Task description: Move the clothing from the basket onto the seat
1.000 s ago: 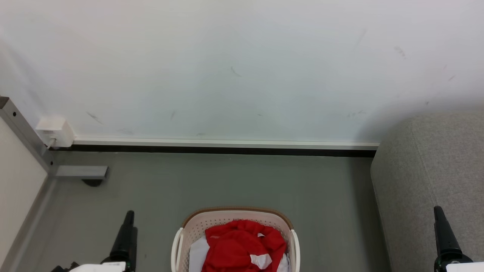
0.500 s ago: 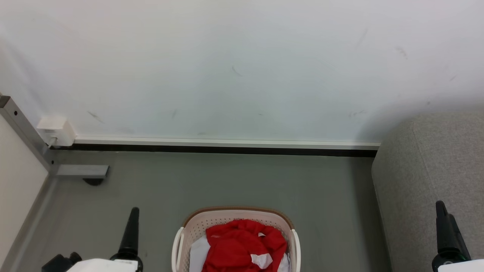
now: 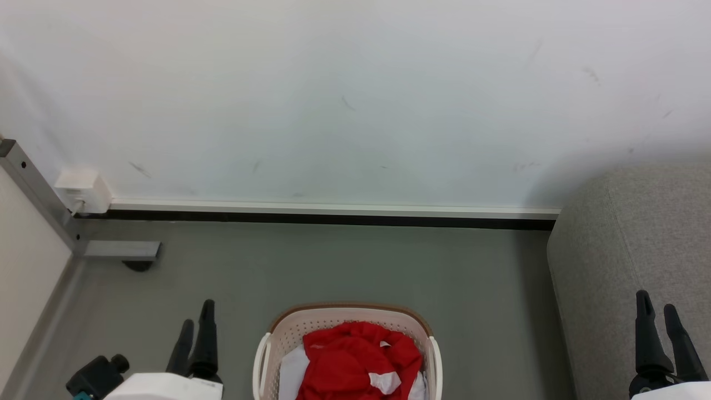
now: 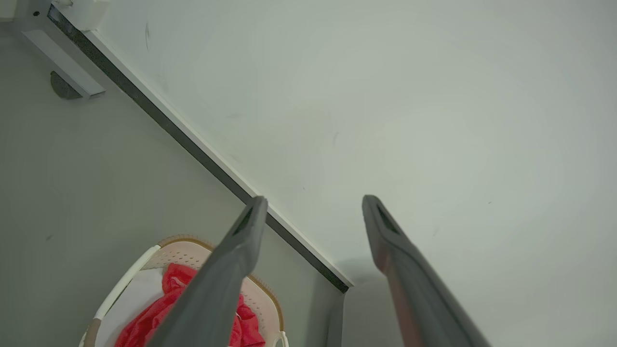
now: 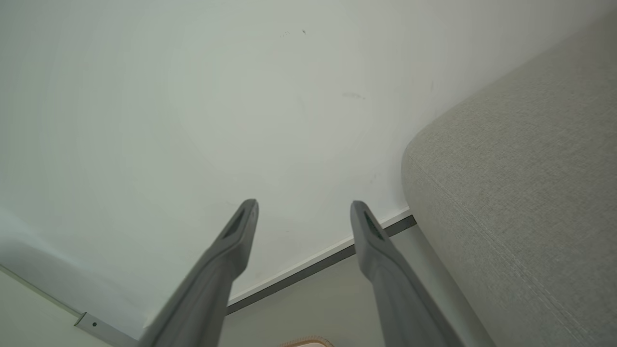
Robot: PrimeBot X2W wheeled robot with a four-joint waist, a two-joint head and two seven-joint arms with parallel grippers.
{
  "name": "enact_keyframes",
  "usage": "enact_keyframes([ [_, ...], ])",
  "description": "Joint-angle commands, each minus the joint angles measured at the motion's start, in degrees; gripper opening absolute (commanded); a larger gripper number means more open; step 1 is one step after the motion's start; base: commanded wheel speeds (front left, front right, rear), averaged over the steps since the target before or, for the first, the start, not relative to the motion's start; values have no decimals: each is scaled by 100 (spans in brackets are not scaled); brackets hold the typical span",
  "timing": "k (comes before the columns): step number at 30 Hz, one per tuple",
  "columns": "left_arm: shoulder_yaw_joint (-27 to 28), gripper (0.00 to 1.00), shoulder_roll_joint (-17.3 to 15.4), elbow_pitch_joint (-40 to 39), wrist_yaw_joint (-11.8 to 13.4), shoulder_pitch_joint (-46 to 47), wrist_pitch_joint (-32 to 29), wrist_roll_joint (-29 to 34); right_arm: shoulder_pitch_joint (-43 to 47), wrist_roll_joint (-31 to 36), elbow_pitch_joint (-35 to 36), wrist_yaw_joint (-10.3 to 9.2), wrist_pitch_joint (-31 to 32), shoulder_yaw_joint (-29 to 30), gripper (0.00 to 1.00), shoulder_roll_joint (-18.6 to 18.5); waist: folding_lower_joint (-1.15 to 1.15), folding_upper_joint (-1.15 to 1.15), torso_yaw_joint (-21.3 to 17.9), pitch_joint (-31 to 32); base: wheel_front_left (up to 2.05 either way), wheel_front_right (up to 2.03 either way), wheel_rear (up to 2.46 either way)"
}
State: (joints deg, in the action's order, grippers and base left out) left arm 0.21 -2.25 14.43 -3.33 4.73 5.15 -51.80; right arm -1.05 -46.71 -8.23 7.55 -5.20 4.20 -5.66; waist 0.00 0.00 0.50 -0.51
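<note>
Released, empty, left gripper [image 3: 198, 312] and right gripper [image 3: 656, 300] flank the oval cream perforated plastic basket [image 3: 347, 309] of red clothing [image 3: 355, 361]

Near half of the basket [image 3: 344, 307] cut off below my view, white cloth [image 3: 290, 369] inside it mostly buried under red garment [image 3: 355, 358]

The left gripper [image 4: 314, 200] has its fingers spread wide with nothing between them, one finger crossing in front of the basket [image 4: 185, 240]. Inside the basket a red garment [image 4: 176, 285] lies beside white cloth [image 4: 129, 300]. Beyond the basket a dark baseboard [image 4: 190, 147] runs under the wall [image 4: 434, 96].
</note>
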Motion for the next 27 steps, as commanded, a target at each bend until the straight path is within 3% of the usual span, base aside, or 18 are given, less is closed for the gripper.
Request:
enact_keyframes([
  [1, -28, 100, -54, -94, 35, 39, 78, 361, -29, 283, 105, -5, -66, -5, 100, -85, 0, 0, 1, -6, 0, 0, 0],
  [27, -136, 100, -67, 5, 112, 7, 474, 2616, -9, 1928, 90, -7, -465, -213, 100, -319, 0, 0, 54, -6, 0, 0, 0],
])
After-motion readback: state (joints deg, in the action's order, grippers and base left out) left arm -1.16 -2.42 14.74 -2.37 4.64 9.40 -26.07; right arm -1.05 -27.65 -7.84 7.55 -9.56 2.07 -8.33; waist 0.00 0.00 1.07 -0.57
